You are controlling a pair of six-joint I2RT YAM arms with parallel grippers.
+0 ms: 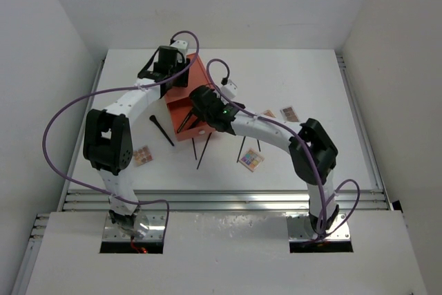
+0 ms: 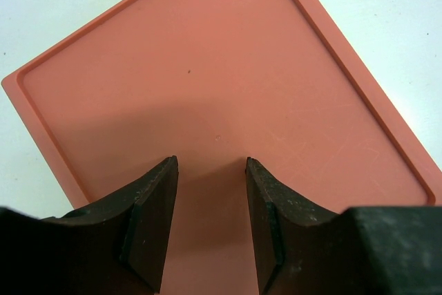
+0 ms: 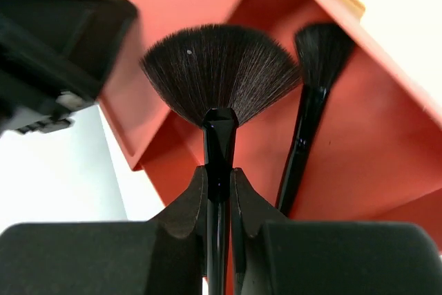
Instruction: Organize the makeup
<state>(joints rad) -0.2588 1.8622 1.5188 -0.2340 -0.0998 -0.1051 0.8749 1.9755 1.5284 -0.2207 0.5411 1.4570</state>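
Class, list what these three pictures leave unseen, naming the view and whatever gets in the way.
Top view: inside of the drawer, mostly covered by the right arm.
Top view: shades on the palette, too small.
Right wrist view: fan brush handle's lower end, hidden inside the right hand and cut off by the bottom edge.
Left wrist view: near edge of the box lid, behind the left hand.

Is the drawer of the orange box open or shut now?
Open. The drawer sticks out from the orange box toward the arms; a second brush lies inside, beside the fan brush the right end effector holds.
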